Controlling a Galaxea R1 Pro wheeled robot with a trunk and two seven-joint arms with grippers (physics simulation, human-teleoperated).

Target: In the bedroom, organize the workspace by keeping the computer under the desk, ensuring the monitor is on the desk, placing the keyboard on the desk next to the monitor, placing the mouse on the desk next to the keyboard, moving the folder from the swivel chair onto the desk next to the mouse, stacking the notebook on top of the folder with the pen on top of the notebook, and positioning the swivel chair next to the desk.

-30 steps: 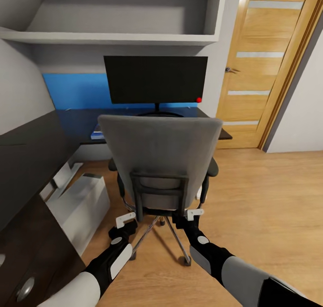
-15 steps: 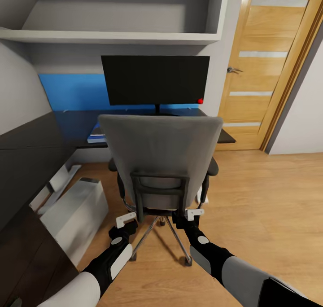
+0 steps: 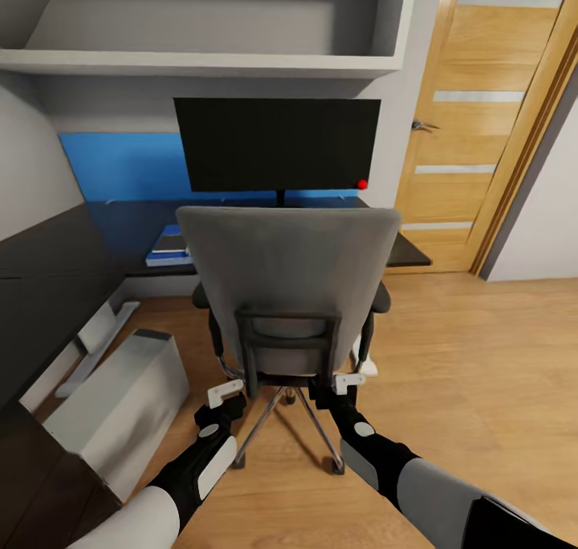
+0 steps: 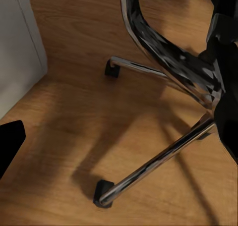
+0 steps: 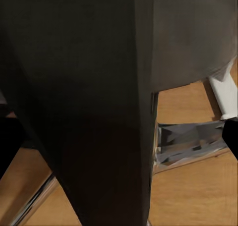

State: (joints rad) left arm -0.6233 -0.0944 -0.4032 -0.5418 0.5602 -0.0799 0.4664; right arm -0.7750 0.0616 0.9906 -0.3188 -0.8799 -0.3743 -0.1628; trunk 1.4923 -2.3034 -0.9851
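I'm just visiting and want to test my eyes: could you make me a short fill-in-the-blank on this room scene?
1. The swivel chair has its ____ turned toward the camera.
2. The monitor stands on the ____.
3. The computer lies on the ____ floor.
4. The left gripper and right gripper are low, behind the ____.

Missing words: back; desk; wooden; chair

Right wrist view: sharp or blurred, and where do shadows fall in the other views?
Right wrist view: dark, soft close-up of the swivel chair, little detail. Left wrist view: sharp; the chrome base casts a soft shadow on the wood floor. Head view: even light, straight lines bowed near the edges.
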